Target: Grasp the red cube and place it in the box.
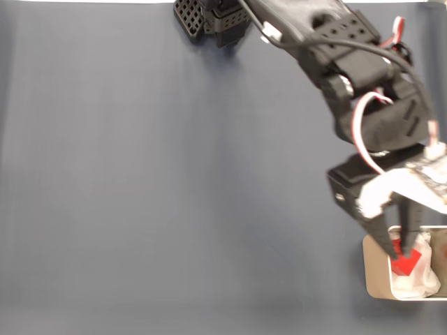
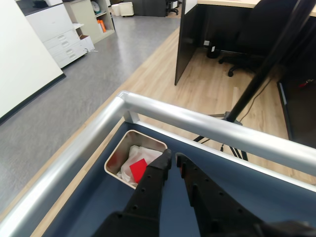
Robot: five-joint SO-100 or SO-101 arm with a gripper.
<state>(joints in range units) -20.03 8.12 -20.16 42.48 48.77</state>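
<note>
In the fixed view the dark blue table stretches bare across the left, and the black arm reaches from the top edge down toward the box at the lower right corner. The box, pale with thin walls, holds crumpled white lining, and the red cube lies on that lining inside the box, near its left wall. The end effector hangs over the box with its black fingers pointing down at the cube; whether they touch it cannot be told here. In the wrist view the box sits left of centre, in the table's corner under the silver rail, and the red cube rests on the white lining inside it. Right of the box, the end effector shows its fingers nearly together, a narrow gap between the tips, with the cube lying free beside them, ungripped.
</note>
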